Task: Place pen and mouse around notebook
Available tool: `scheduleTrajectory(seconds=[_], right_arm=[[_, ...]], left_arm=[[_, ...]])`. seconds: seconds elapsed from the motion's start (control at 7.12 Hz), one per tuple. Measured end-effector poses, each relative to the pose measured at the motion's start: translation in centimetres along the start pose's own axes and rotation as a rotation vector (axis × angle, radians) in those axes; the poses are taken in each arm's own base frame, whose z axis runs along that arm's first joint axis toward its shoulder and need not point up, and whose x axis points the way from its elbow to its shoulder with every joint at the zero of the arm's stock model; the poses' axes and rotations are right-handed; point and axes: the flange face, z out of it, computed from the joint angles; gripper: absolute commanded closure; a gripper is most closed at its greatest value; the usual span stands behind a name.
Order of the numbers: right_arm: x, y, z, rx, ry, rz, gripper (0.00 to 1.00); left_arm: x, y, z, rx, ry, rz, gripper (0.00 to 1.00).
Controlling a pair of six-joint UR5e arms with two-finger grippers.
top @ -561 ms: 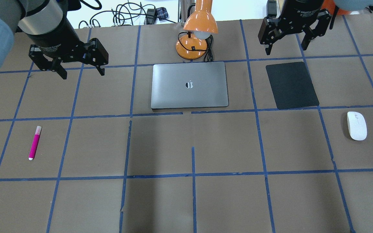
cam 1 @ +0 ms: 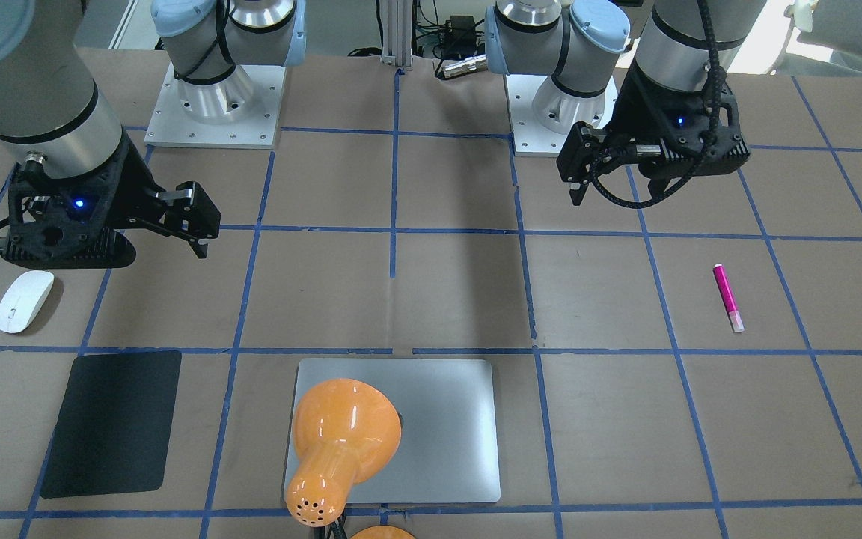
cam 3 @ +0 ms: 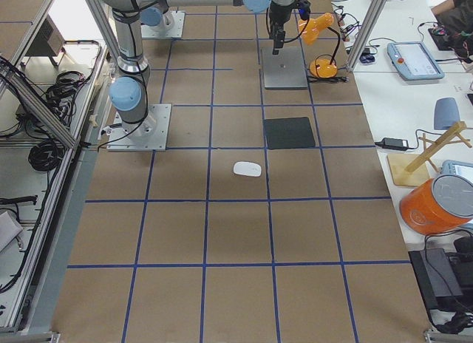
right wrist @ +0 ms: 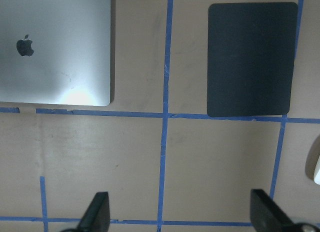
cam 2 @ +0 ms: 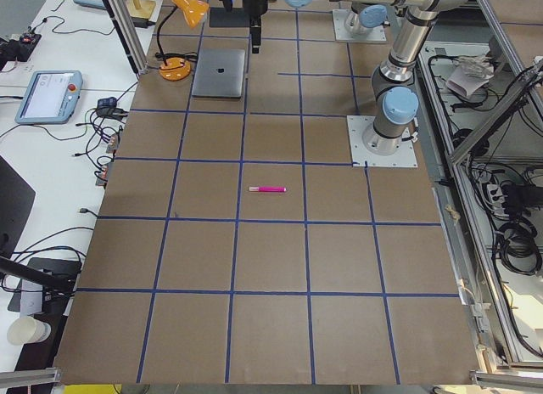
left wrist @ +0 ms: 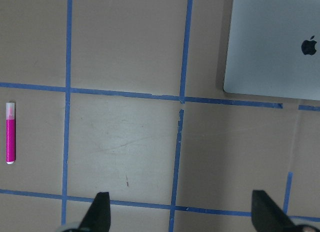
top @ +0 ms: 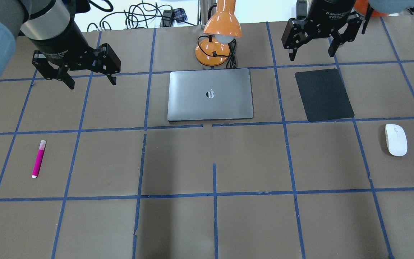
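The silver-grey notebook (top: 210, 94) lies shut at the table's back centre, also the notebook (cam 1: 431, 430) in the front view, partly under the lamp shade. The magenta pen (top: 38, 158) lies far to its left; the left wrist view shows the pen (left wrist: 10, 132) at the edge. The white mouse (top: 396, 139) rests far right, below the black mat. My left gripper (top: 90, 78) hangs open and empty, high above the table, left of the notebook. My right gripper (top: 311, 53) hangs open and empty behind the mat.
An orange desk lamp (top: 218, 34) with its cable stands just behind the notebook. A thin black mat (top: 323, 94) lies right of the notebook. Blue tape lines grid the brown table (top: 214, 216). Cables lie beyond the far edge.
My right gripper has shifted a little to the left. The left gripper, pen, mouse and notebook have stayed put.
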Motion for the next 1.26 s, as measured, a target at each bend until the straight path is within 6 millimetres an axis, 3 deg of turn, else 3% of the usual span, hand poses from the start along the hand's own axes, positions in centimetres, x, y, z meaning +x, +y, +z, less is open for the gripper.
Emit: scheduleTrajectory(seconds=[0.28,0.42,0.56,0.7,0.84,0.98,1.12,1.26], right_arm=[[1.0,-0.4,0.5,0.001,-0.029,-0.008,0.0],[4.1,-1.1,1.4,-0.008,-0.035,-0.019,0.0],[10.0,-1.6,3.6,-0.041,-0.047,-0.006,0.0],[16.8,-1.6,7.3,-0.069,-0.066,0.019,0.0],[23.1,-0.9,12.0,-0.067,-0.074,0.024,0.0],[27.8,0.4,16.9,-0.055,-0.062,0.041,0.0],[31.6,2.1,21.9,-0.054,-0.04,0.067,0.0],[34.1,3.8,26.0,-0.057,-0.025,0.081,0.0]], left_arm=[[-1.0,0.9,-0.4,-0.002,-0.028,-0.004,0.0],[-2.6,1.1,-0.5,-0.006,-0.054,-0.023,0.0],[-5.4,0.8,-0.4,-0.011,-0.064,-0.022,0.0],[-9.9,0.2,0.1,-0.029,-0.063,0.018,0.0],[-15.9,-0.3,2.2,-0.067,-0.053,0.068,0.0],[-22.2,-0.3,6.1,-0.082,-0.033,0.11,0.0],[-27.4,0.4,10.8,-0.051,-0.022,0.154,0.0],[-31.0,1.2,16.3,0.003,-0.02,0.198,0.0]])
